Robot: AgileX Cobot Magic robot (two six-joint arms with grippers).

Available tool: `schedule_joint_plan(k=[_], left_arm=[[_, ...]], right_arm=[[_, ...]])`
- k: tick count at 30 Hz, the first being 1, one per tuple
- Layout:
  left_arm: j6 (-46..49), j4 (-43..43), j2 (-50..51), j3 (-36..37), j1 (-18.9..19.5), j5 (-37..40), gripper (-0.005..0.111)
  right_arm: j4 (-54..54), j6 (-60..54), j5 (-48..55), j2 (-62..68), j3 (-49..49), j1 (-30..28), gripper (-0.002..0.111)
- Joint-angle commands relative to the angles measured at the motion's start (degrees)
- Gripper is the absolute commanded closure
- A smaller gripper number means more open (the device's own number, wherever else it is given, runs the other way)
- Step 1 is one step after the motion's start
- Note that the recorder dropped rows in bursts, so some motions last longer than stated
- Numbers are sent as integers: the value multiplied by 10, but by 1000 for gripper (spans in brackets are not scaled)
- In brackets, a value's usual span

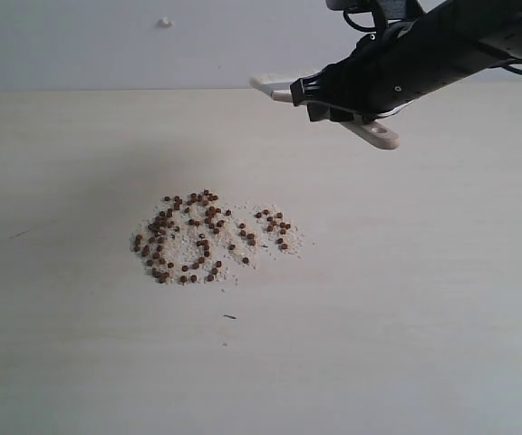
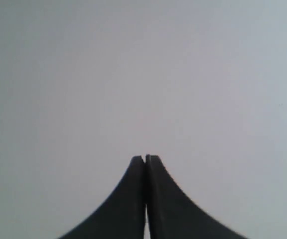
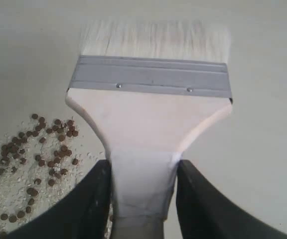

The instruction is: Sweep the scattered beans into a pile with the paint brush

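The beans (image 1: pixel 207 237) lie in a loose patch mid-table, reddish-brown pellets mixed with pale crumbs. My right gripper (image 1: pixel 315 98) hangs above the table, up and to the right of them, shut on the paint brush (image 1: pixel 377 133). In the right wrist view its black fingers (image 3: pixel 91 199) clamp the light wooden handle of the paint brush (image 3: pixel 148 124); silver ferrule and cream bristles point away, off the beans (image 3: pixel 29 164). My left gripper (image 2: pixel 145 158) shows only in its wrist view, shut on nothing against a plain grey surface.
The pale wooden table (image 1: pixel 424 299) stretches around the patch. A thin dark speck (image 1: pixel 230 316) lies just in front of the beans. A grey wall (image 1: pixel 80 45) stands behind the table.
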Motion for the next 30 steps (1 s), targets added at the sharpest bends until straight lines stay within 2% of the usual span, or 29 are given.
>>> schedule_joint_plan(k=[1, 6, 9, 12, 13, 18, 20, 24, 26, 30], left_arm=[[111, 94, 143, -175, -3, 161, 107], [378, 86, 274, -326, -4, 367, 107], [552, 34, 335, -352, -13, 442, 107], [730, -36, 387, -350, -48, 501, 107], [753, -52, 401, -345, -60, 508, 107], [712, -168, 487, -335, -133, 493, 107], [745, -182, 520, -335, -166, 493, 107], [810, -108, 570, -335, -249, 477, 107], [809, -56, 590, -335, -295, 450, 107], [802, 2, 615, -335, -355, 396, 107]], right_arm=[[-4, -14, 1, -6, 2, 0, 108], [-4, -17, 2, -6, 2, 0, 108], [-4, -23, 0, -6, 2, 0, 108], [-4, -24, 0, -6, 2, 0, 108], [-4, -24, 0, -6, 2, 0, 108], [-4, -24, -6, -5, 2, 0, 108], [-4, -25, -8, -5, 2, 0, 108], [-4, -35, -8, -5, 2, 0, 108], [-4, -35, -8, -5, 2, 0, 108], [-4, -39, -8, -5, 2, 0, 108]])
